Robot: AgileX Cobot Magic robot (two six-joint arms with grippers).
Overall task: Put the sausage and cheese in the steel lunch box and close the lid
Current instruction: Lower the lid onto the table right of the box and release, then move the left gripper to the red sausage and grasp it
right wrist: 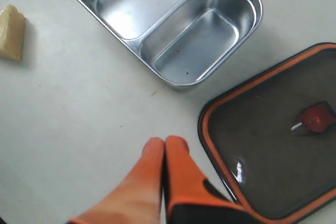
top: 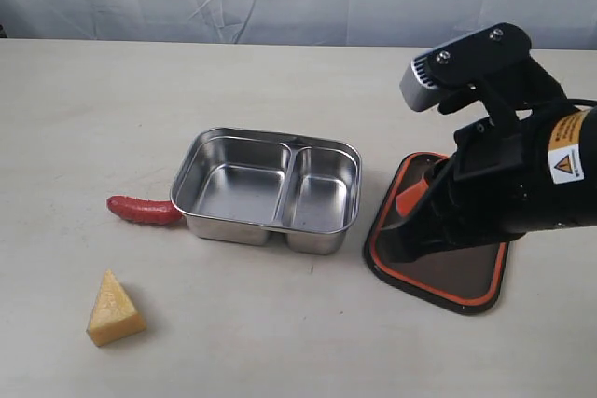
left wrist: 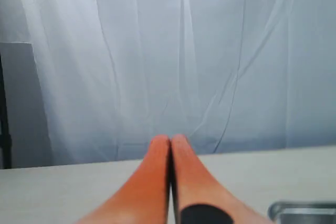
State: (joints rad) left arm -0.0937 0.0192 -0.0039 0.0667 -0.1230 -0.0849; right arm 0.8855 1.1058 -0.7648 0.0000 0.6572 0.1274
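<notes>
Two arms serve this rig, yet the exterior view catches only the right arm [top: 508, 170], which leans in from the right edge with its wrist tipped down over the lid [top: 466, 277]. The right gripper [right wrist: 166, 142] has its orange fingers pressed together with nothing between them. Its tips sit over bare table [right wrist: 79, 119] just beside the lid's edge nearer the steel lunch box [top: 266, 188]. They do not touch the surface. The left gripper [left wrist: 169, 141] is likewise closed and empty, held level above the table and pointing toward the white curtain [left wrist: 157, 51].

The lid lies flat with its orange seal rim [top: 375, 230] facing up, to the right of the lunch box, with a strip of bare table between them. The sausage [top: 142, 210] lies on the table with one end against the box's left wall. The cheese [top: 115, 309] stands well apart from both, toward the front left, with open table on every side. More open surface runs behind the box to the curtain.

The right wrist view shows the lid's orange valve tab [right wrist: 314, 119], which the arm hides in the exterior view. It catches only a red sliver of the sausage at the picture's edge. The left wrist view shows just one corner of the box.
</notes>
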